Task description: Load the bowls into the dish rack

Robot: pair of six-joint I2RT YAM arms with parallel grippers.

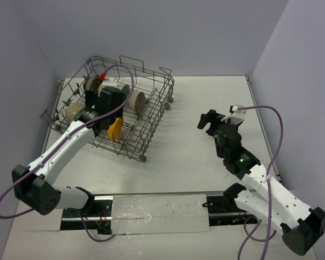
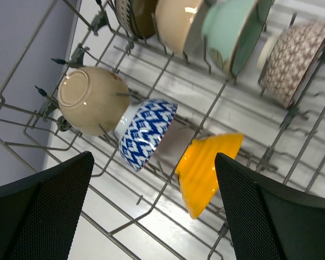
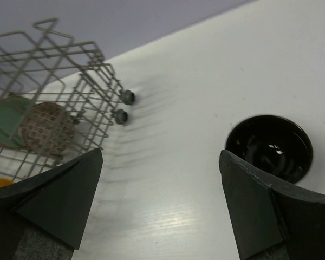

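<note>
1. Plainly, the left gripper [image 2: 153, 181] hangs over the dish rack [image 1: 161, 95] with its fingers spread wide and nothing between them. Below it the yellow bowl [image 2: 208, 168] lies tilted on the tines, just beside a blue-patterned bowl [image 2: 146, 132].
2. The step in hand looks like clearing out of the rack. Rise straight up, clear of the wires, so the yellow bowl is not nudged off its lean.
3. The right gripper [image 3: 160, 184] is also spread and empty, high over the table [image 3: 216, 65] near a dark glossy bowl [image 3: 269, 146]. That is probably the last one to load, so take its rim with one finger inside and one outside.
4. I cannot tell whether the yellow bowl sits between tines or is only propped. The back-row bowls [image 2: 233, 32] are cut off at the top of the left wrist view. The top view does not show the dark glossy bowl clearly, since the right arm seems to cover it.
</note>
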